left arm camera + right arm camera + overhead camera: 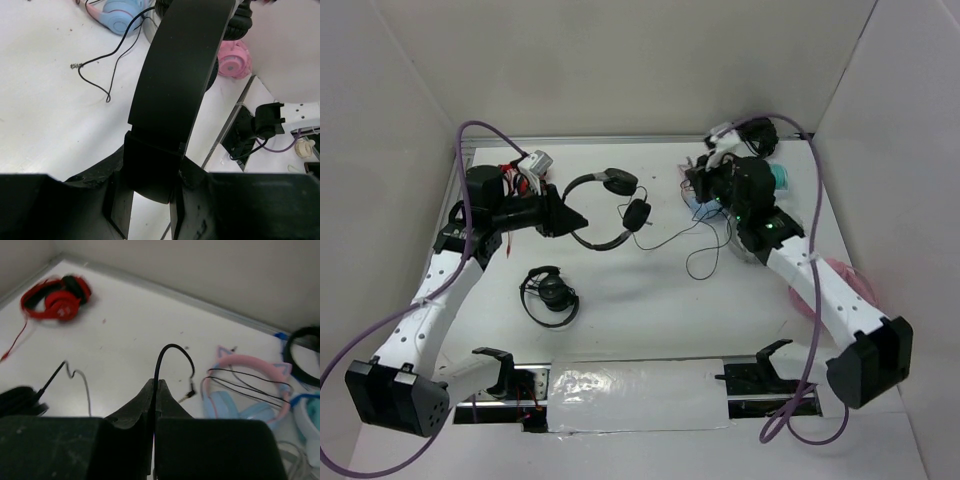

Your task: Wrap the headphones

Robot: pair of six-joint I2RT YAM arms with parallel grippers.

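The black headphones (605, 208) are held above the table at mid-left, with their round ear pads (638, 214) toward the centre. My left gripper (566, 219) is shut on the thin headband (175, 75), which fills the left wrist view. The long thin cable (692, 240) trails right and loops over the table. My right gripper (700, 190) is shut on the cable near its end (172, 347). The cable arcs out above the fingertips and the plug (189, 392) hangs free.
A compact black pair (550, 296) lies front left. A red pair (57, 297) lies by the back wall. A pink and blue cat-ear pair (250, 385) and other headphones (775, 180) crowd the back right. Side walls enclose the table.
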